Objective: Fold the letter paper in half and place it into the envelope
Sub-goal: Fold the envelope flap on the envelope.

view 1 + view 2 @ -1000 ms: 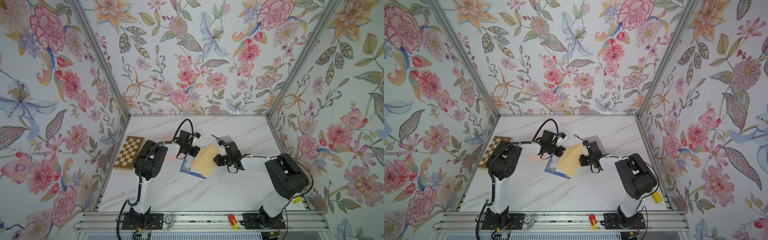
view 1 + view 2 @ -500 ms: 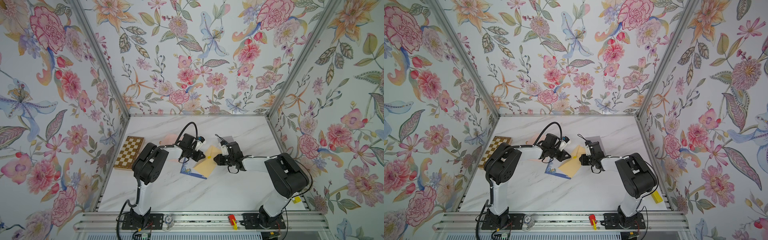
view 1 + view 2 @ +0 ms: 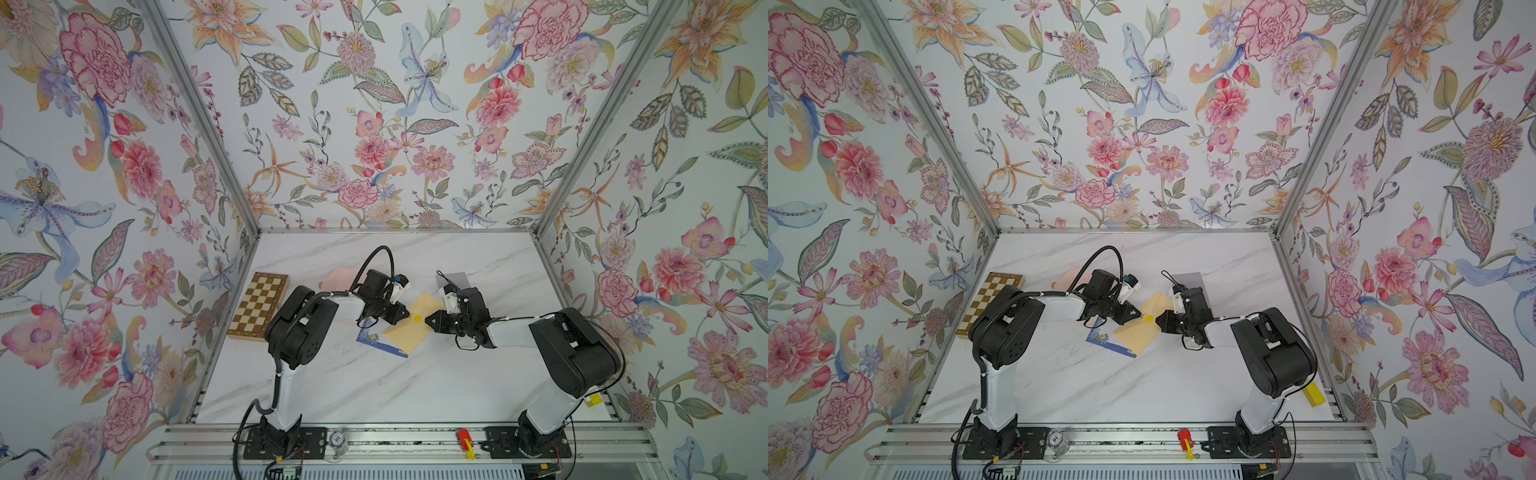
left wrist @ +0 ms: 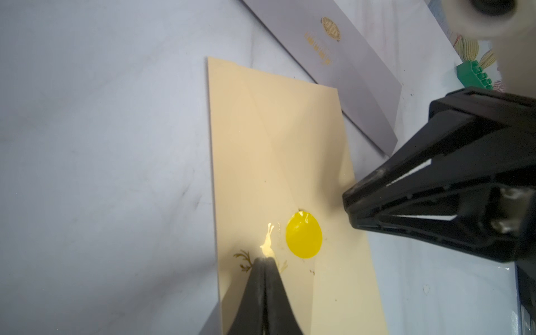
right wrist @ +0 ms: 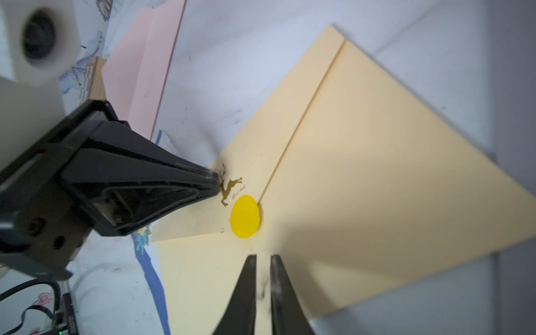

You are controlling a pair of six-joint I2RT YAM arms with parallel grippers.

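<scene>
**Seal sits between the two tool tips, letter pinned beneath**

The cream envelope point(image 3: 409, 328) lies flat near the middle of the tabletop point(image 3: 374, 386), its long axis running on a slant from the far right corner toward the near left one. The letter paper point(image 3: 372, 338), blue-edged and flowered, is under it. Only a strip shows, past the envelope's side toward the near left corner, so whether it is folded cannot be told.

The left tool point(image 4: 265, 259) is clenched on nothing, its tip pressed down on the envelope at the gold deer print point(image 5: 230, 185). The right tool point(image 5: 263, 256) moves just above the envelope with its jaws a slit apart and nothing between them.

The round yellow sticker point(image 4: 304, 234), where the seams meet, lies between the two tips. It is just beside each, with the left tool on its left-edge side and the right tool on its right-edge side.

As I judge it, the envelope has yet to be opened. The right tool, the only one with a gap, faces the sticker head-on. The showing strip of letter lies on the left arm's side, so drawing it out would fall to that arm.
</scene>
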